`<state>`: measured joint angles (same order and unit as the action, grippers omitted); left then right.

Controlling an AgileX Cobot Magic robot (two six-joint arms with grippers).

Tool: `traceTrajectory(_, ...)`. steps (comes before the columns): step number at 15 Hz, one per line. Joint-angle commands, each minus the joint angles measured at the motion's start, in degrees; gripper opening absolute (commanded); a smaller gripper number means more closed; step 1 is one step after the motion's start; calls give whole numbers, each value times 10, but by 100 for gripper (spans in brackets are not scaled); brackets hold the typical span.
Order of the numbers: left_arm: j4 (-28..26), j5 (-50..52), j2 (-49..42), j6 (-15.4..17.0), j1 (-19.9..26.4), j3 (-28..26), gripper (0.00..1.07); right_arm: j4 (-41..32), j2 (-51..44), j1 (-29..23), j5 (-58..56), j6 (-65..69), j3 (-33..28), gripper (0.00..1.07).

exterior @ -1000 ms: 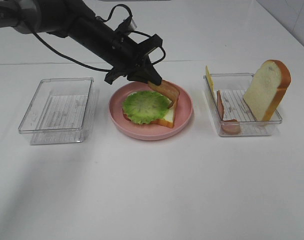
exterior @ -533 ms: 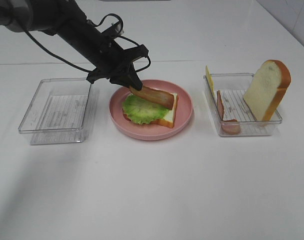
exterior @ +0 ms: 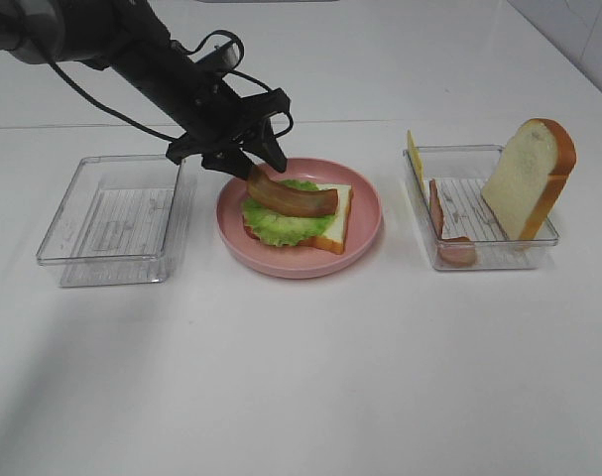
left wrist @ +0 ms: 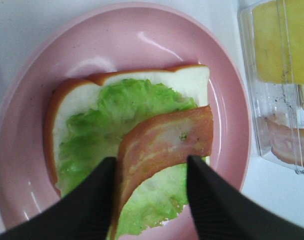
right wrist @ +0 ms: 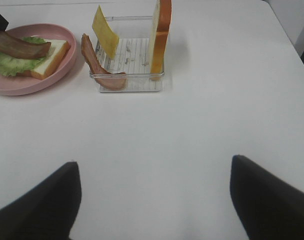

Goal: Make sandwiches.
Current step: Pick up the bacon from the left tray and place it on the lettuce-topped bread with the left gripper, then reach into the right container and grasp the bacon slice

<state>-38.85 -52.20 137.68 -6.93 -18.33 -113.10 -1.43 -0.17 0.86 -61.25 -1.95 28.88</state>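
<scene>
Between left gripper [left wrist: 149, 165] jaws: meat strip [left wrist: 167, 137], near end only; jaws parted, not clamped.
Strip axis: runs to the right from the jaws, across lettuce [left wrist: 106, 120] on bread slice [left wrist: 141, 77].
Right gripper [right wrist: 153, 161]: spread, empty, nearer tray [right wrist: 126, 82] with cheese [right wrist: 105, 30].

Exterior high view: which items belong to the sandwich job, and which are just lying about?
Job: bottom bread slice, lettuce leaf, bacon strip, spare bacon strip, cheese square, upright bread slice.
Just there: pink plate, left clear tray, right clear tray.
</scene>
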Motion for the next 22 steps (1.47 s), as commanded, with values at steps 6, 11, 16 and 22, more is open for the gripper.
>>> traceTrajectory(6,88,-5,-83,-11,-1,-6,84,-1,-8,3,6,-3,-2,78)
traceTrajectory(11,234,-113,-176,52,-1,-6,84,-1,-8,3,6,-3,-2,78)
traceTrajectory(16,316,-216,-281,93,-2,-2,84,-1,-8,3,6,-3,-2,78)
traceTrajectory(22,363,-210,-493,98,-2,189,84,-1,-8,3,6,-3,-2,78)
